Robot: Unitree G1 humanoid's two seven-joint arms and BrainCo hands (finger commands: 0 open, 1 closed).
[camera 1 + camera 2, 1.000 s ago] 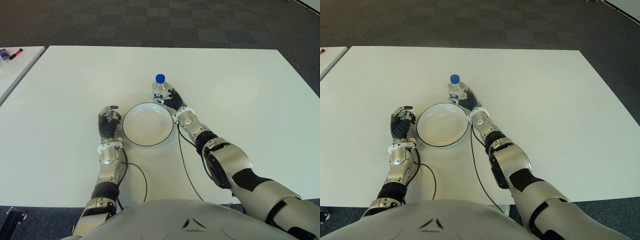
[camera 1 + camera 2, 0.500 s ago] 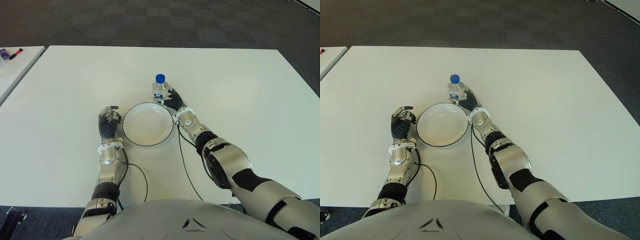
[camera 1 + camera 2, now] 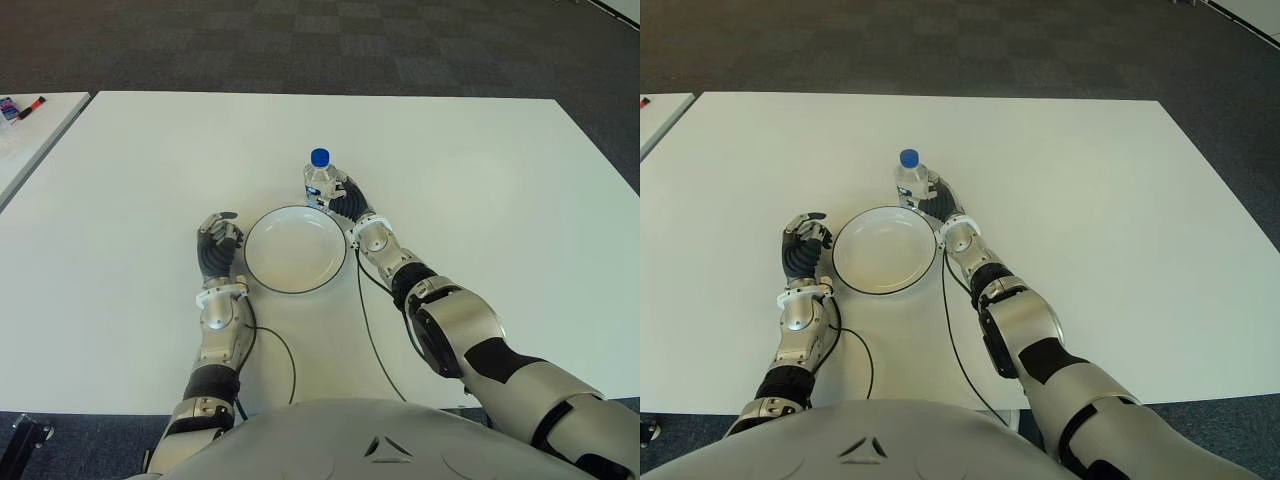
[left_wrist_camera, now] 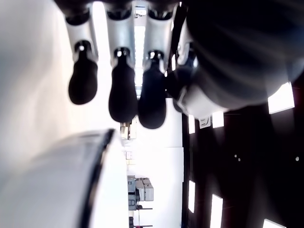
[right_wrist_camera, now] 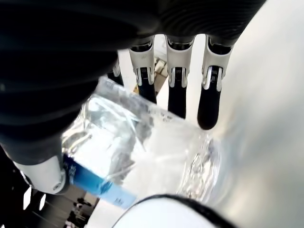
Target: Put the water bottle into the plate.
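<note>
A clear water bottle (image 3: pixel 319 178) with a blue cap stands upright on the white table (image 3: pixel 480 180), just beyond the far right rim of a white plate (image 3: pixel 295 250). My right hand (image 3: pixel 340 195) is up against the bottle's right side. In the right wrist view the bottle (image 5: pixel 142 142) sits between the thumb and the nearly straight fingers (image 5: pixel 178 90), which are not wrapped around it, and the plate's dark rim (image 5: pixel 166 202) lies close by. My left hand (image 3: pixel 217 245) shows left of the plate, fingers loosely bent and holding nothing.
A second white table (image 3: pixel 25 135) stands at the far left with small items (image 3: pixel 20 106) on it. Dark carpet (image 3: pixel 330 40) lies beyond the table's far edge. Black cables (image 3: pixel 370 330) run along the table by both forearms.
My right hand has crept slightly closer around the bottle. The bottle, the plate and the left hand have not visibly moved.
</note>
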